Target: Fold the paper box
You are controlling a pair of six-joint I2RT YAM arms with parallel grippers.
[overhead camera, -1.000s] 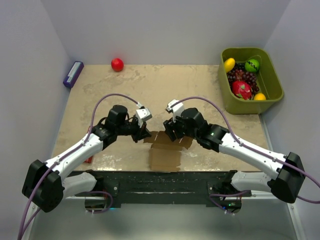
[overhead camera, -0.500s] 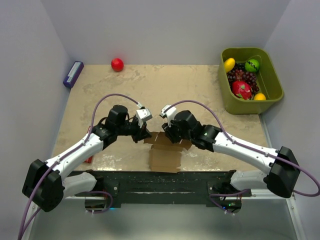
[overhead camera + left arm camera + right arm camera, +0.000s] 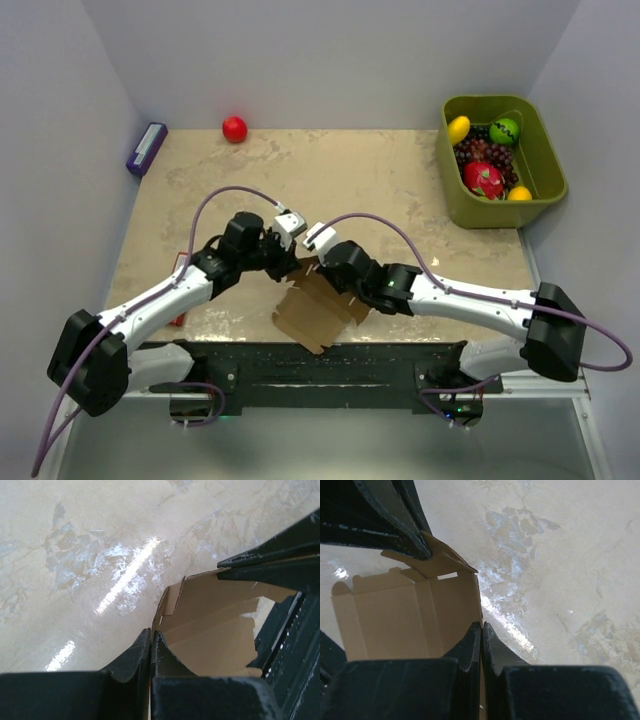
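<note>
I am in the middle of shaping the paper box [image 3: 312, 305]: it looks half opened, its panels standing into a rough trough but no flap tucked yet. My left tool [image 3: 151, 632] has its jaws pressed together on the thin edge of one cardboard wall. My right tool [image 3: 481, 626] is likewise clamped on the edge of the facing wall, with the bare inner panel and its tabbed rim spread out beside it.

The box hangs tilted between the two tools near the front edge of the counter [image 3: 330, 170], close to the arm bases. One corner dips towards the near rim. I cannot tell whether it touches the surface. The tools sit very near each other over the box's far end.

Next, I judge, I need to draw the two walls square to each other and crease along the scored lines. The grip must stay light, as card this thin could buckle or slip free if I pull unevenly.
</note>
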